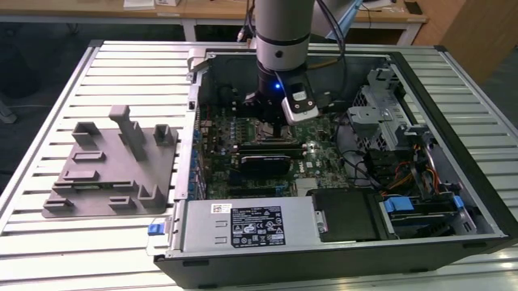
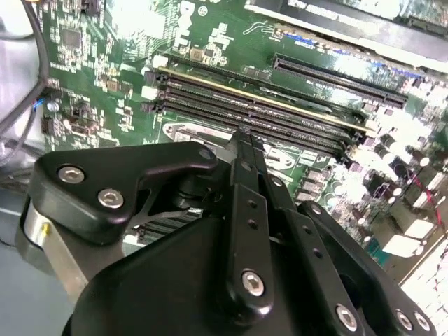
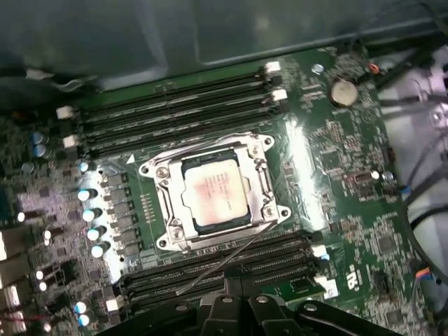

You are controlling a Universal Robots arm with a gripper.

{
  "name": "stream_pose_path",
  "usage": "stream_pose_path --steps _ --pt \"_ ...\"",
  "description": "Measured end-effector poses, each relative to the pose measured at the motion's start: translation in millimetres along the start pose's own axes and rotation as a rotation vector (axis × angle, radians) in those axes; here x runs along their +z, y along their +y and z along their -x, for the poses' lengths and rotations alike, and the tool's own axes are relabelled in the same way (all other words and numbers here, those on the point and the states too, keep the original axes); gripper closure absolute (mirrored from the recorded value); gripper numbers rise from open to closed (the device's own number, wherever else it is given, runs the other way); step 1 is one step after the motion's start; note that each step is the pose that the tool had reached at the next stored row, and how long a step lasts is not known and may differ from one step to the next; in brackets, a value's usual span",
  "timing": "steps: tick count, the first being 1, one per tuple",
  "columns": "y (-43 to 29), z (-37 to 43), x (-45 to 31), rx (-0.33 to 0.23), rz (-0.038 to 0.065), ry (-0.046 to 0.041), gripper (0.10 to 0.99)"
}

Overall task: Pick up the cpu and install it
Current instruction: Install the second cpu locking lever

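I see the cpu (image 3: 213, 191) seated in its metal-framed socket (image 3: 264, 183) on the motherboard (image 3: 336, 175); my gripper (image 2: 241, 143) hovers above, fingers pressed together, holding nothing.

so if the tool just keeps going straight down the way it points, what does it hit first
Probably the motherboard inside the open computer case, near the cpu seated in its socket; exact depth and alignment are unclear. The tool points down there.

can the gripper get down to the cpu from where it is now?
Probably yes. In the first wrist view the cpu sits exposed in its socket, nothing over it, and the gripper hangs above the motherboard close by.
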State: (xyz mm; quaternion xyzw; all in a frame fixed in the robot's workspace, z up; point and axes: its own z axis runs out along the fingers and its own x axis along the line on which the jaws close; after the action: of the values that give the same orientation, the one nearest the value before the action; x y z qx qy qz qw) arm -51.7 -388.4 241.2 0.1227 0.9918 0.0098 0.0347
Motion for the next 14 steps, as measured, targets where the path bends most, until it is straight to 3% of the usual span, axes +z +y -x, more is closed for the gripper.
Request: stream_pose_path --steps 4,12,14 --pt "-0.1 -0.4 2.0 -0.056 0.004 0.0015 0.980" --pt "-1.5 -6.9 3.0 -0.056 0.007 0.0023 0.980" --pt "-1.8 -9.1 3.6 -0.056 0.015 0.0040 0.980"
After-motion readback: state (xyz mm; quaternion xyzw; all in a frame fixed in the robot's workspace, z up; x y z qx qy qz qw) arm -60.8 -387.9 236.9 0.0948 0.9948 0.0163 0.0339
